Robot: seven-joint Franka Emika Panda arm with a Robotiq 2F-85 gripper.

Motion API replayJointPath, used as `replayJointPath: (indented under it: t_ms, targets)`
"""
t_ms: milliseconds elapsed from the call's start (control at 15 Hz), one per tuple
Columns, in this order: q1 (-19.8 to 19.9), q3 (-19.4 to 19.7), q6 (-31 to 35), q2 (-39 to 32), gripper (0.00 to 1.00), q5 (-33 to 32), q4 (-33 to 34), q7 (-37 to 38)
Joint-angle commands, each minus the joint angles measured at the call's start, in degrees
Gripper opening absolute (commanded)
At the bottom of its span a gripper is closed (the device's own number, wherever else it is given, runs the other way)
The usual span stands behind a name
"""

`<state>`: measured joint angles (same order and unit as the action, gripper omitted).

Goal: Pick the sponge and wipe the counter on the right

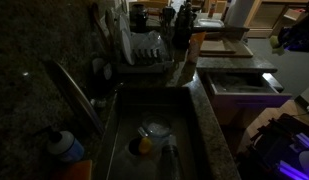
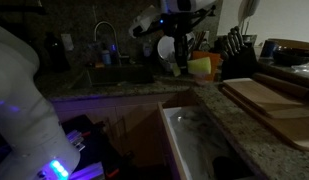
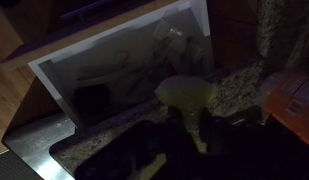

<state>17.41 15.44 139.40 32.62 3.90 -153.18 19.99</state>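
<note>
— How many sponges do you have?
— One sponge (image 3: pixel 184 93): soft yellow-green foam, squashed between my closed jaws. It hangs over the speckled stone surface (image 3: pixel 239 88), just beside the open drawer (image 3: pixel 104 38).
— What else is around it?
— One drawer, pale and boxy, with clutter inside. Past the sponge from the drawer I see one orange packet (image 3: pixel 289 100). Beyond the drawer lie what look like two flat wooden boards (image 2: pixel 264 98) and one dark knife block (image 2: pixel 237 52).

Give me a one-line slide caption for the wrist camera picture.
Wrist view, dim light: the gripper, shut on the yellow-green sponge, hangs over the speckled counter beside an open white drawer.
</note>
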Motion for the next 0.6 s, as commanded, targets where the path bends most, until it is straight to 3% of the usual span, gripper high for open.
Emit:
replayJointPath:
  t_ms: [0,267,333,533]
  targets:
    - [1.0,-2.6,-1.4,-7.5,0.05,5.3,6.5,6.2]
    - [-2.1,0.6,-1.3,-20.0,0.05,10.9,18.7,14.2]
    - [-0.4,-0.8,-1.4,-23.4,0.05,12.8,21.6,15.8]
    - [0.1,-0.2,1.6,-32.8,0.05,14.1,26.8,22.9]
